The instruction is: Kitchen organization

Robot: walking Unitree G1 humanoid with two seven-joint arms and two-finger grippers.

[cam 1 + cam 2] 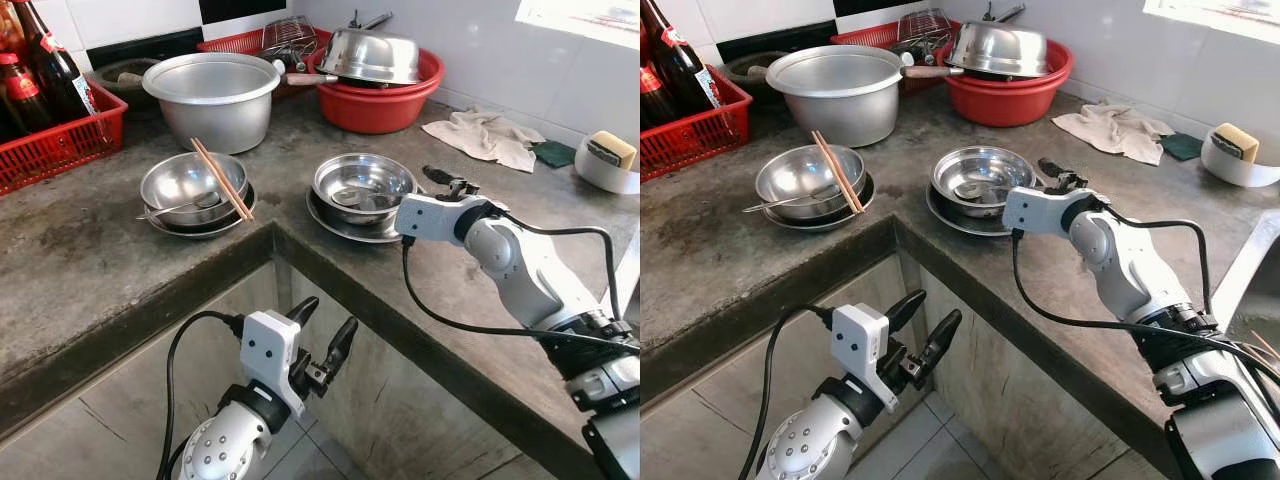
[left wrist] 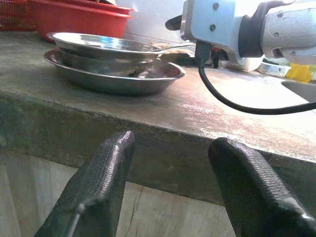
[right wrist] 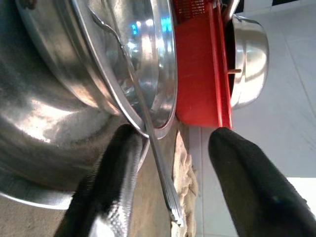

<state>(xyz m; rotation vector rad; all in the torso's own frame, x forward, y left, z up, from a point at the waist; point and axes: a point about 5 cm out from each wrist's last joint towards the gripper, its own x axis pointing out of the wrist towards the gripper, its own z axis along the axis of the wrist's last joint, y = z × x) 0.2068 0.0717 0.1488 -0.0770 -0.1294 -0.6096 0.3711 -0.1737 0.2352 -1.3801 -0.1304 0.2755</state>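
The concrete counter (image 1: pixel 90 250) wraps around a corner, and the right end effector (image 1: pixel 447 181) rests low over it with its fingers apart, one finger (image 3: pixel 111 182) pressed close against the rim of the steel bowl (image 1: pixel 362 186) that sits nested on a shallow plate (image 1: pixel 345 225). Beyond that end effector, farther along its reach, stand the red basin (image 1: pixel 380 100) and an upturned steel pot (image 1: pixel 370 55); a big aluminium pot (image 1: pixel 212 95) stands off to its left. A second bowl (image 1: pixel 190 185) with chopsticks (image 1: pixel 222 178) laid across it lies well to the left of the working end effector. The handle of a spoon (image 3: pixel 148 143) runs out of the near bowl between the two fingers. The step in hand looks like taking that spoon; it would go best with the fingers centred on the handle, clear of the rim, and closed gently. The left end effector (image 1: pixel 322 345) hangs below the counter edge, fingers spread, holding nothing.
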